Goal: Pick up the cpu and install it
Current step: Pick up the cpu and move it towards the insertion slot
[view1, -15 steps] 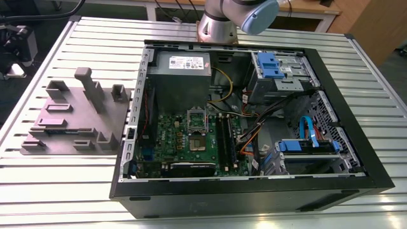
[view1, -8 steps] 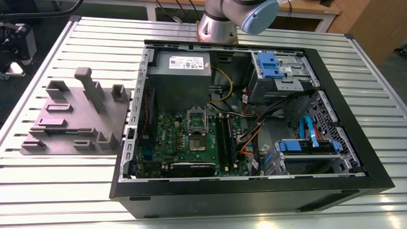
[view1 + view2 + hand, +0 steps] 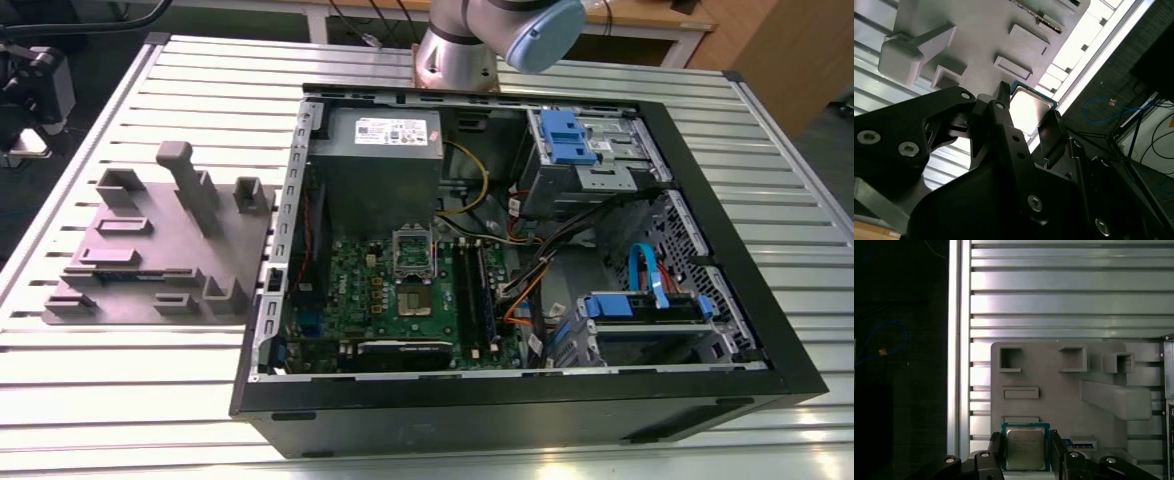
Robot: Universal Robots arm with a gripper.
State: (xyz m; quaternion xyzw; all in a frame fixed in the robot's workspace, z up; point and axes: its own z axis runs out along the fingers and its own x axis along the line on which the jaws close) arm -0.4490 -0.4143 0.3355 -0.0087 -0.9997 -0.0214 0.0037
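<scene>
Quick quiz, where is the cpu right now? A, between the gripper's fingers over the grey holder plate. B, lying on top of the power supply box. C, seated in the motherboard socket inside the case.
A: in the first wrist view the cpu sits between the two fingers of the gripper, which close on its opposite edges, with the grey holder plate right behind it.

The arm (image 3: 497,35) stands by the table (image 3: 214,80) edge at the top of the exterior view, with a pale-capped joint bent over. In both wrist views the gripper (image 3: 1025,441) (image 3: 1029,106) has its two black fingers (image 3: 995,449) clamped on opposite edges of the cpu (image 3: 1025,450).
</scene>
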